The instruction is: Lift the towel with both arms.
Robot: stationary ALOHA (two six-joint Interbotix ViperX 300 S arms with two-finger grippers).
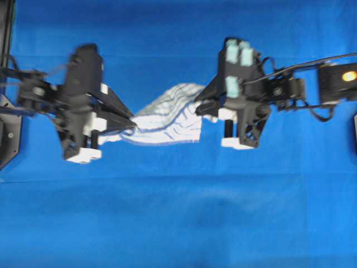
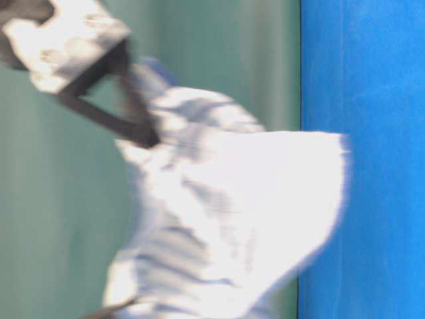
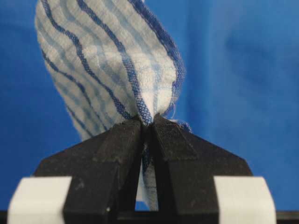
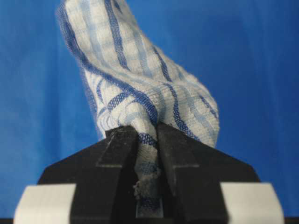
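I've got the towel (image 1: 167,120) strung between both claws, above the middle of the counter (image 1: 178,223), nearer its far edge. Left claw (image 1: 133,124) pinches the towel's left end, right claw (image 1: 199,105) its right end, slightly farther back. Towel sags between them. In each wrist view fabric sits between the jaws.

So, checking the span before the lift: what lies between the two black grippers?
Only the striped white towel spans from the left gripper to the right gripper, sagging midway, in the overhead view.
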